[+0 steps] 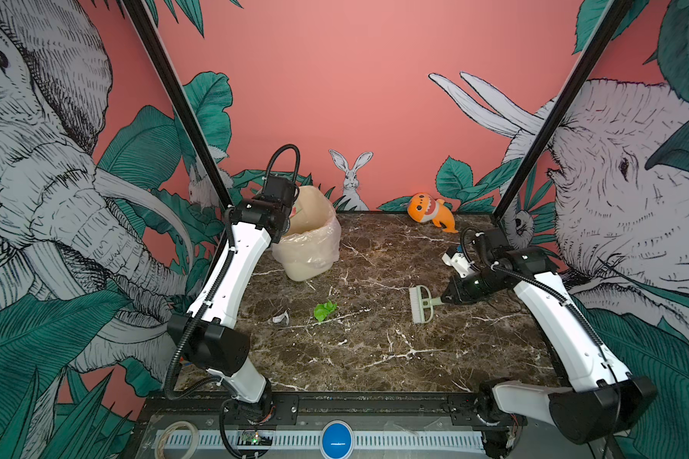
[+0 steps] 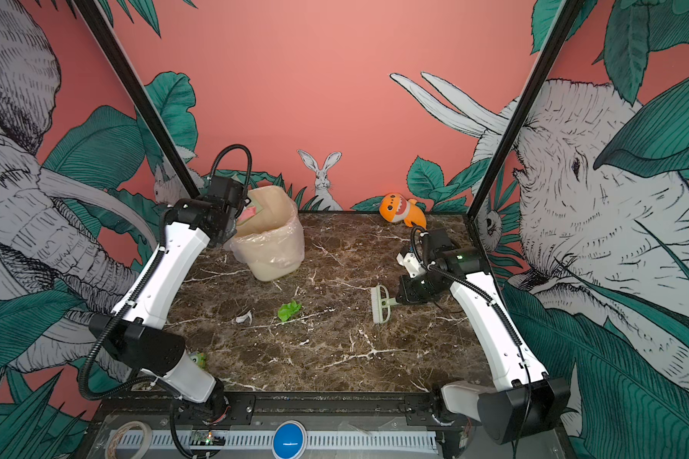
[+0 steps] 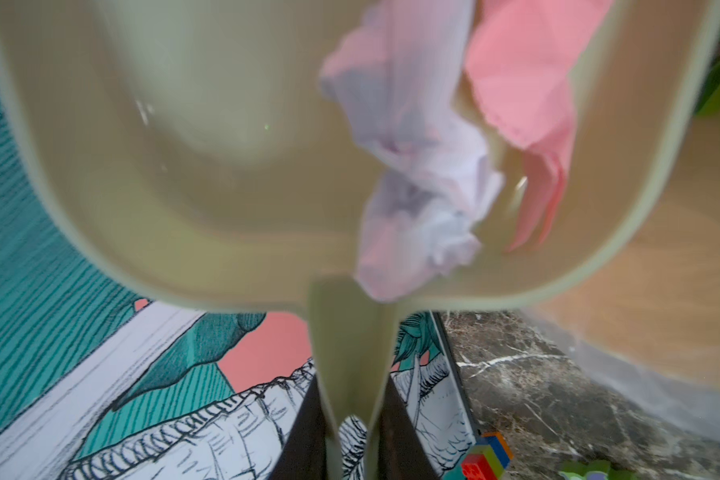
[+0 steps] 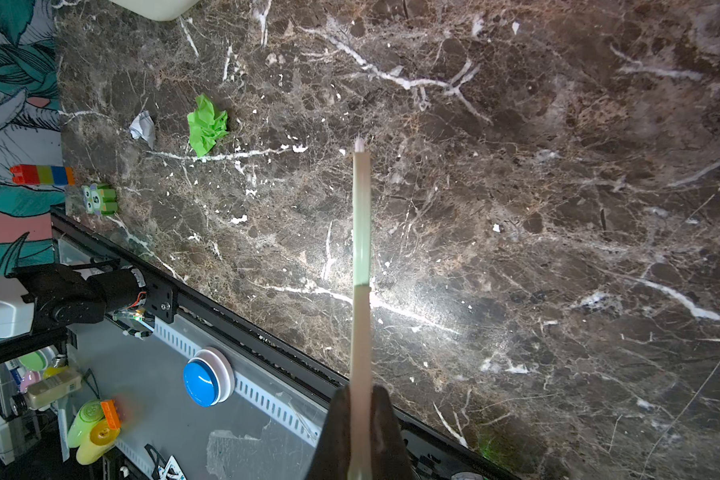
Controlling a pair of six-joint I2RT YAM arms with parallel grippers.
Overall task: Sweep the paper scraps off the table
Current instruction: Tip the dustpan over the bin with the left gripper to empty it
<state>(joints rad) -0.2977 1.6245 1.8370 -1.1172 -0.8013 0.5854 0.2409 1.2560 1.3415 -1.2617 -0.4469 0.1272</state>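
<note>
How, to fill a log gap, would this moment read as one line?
left end effector: shut on dustpan over bin | right end effector: shut on brush | table: green scrap, white scrap

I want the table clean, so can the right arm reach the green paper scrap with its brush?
Probably yes: the right pincer grips the brush, and only bare table lies between it and the green paper scrap.

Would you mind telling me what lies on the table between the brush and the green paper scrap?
Nothing but bare table lies between the brush and the green paper scrap; both top views show that stretch.
</note>
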